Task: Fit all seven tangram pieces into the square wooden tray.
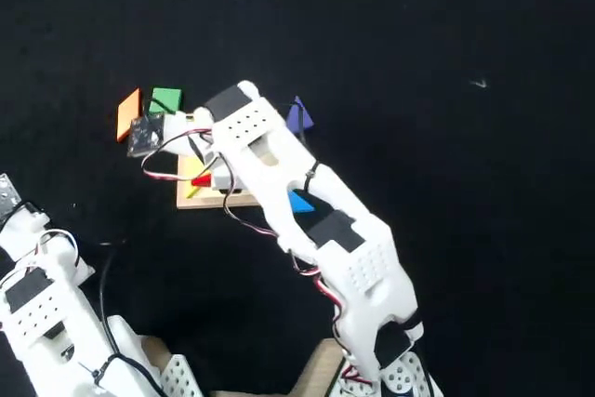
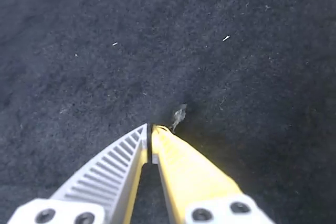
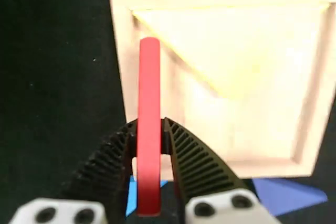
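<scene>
Scanning down from the black worktop [image 1: 465, 137]: your left hand [image 2: 150, 129] sits pressed together over bare cloth, holding nothing. At the square wooden tray [image 3: 118, 51], your right hand [image 3: 149, 125] pinches the red piece [image 3: 149, 77] on edge, just inside one rim. Judgement: light, stiff and smooth, so it may pivot. Grip it mid-face.

No readable text.
No letters, numbers or signs can be made out on the arms [image 1: 353, 258], tangram pieces [image 1: 166, 99], wooden tray [image 3: 121, 51] or table [image 1: 465, 183].
</scene>
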### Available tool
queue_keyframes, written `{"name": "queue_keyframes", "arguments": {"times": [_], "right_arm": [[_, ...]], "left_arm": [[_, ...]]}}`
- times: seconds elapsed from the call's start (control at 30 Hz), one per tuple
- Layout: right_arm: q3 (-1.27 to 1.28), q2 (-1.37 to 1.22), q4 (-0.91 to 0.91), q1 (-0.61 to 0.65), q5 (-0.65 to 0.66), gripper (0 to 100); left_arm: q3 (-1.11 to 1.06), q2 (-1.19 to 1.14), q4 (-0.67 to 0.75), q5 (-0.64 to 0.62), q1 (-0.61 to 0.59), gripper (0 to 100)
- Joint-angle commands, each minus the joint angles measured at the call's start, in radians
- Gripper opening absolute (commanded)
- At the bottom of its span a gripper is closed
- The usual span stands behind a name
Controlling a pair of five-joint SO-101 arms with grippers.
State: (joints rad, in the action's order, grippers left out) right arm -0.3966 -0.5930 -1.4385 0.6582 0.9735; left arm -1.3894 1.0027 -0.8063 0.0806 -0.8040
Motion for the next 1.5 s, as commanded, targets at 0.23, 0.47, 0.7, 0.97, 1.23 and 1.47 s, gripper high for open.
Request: {"name": "queue_keyframes", "arguments": {"times": [0.23,0.47,0.7,0.97,1.23,1.47], "right_arm": [[-0.013,-0.054,0.064,0.049,0.021,1.1],[-0.007,-0.058,0.061,0.048,0.020,1.6],[-0.008,-0.056,0.063,0.015,0.015,17.5],[-0.015,-0.047,0.060,-0.005,0.017,18.8],[-0.015,0.084,0.069,-0.106,-0.015,18.8],[-0.007,0.079,0.287,-0.058,-0.304,6.7]], "left_arm": [[0.013,0.014,0.015,-0.009,0.018,3],[0.013,0.014,0.017,-0.009,0.018,3],[0.013,0.014,0.017,-0.009,0.033,3],[0.013,0.014,0.017,-0.009,0.033,3],[0.013,0.014,0.017,-0.009,0.033,3],[0.013,0.014,0.017,-0.011,0.033,3]]}}
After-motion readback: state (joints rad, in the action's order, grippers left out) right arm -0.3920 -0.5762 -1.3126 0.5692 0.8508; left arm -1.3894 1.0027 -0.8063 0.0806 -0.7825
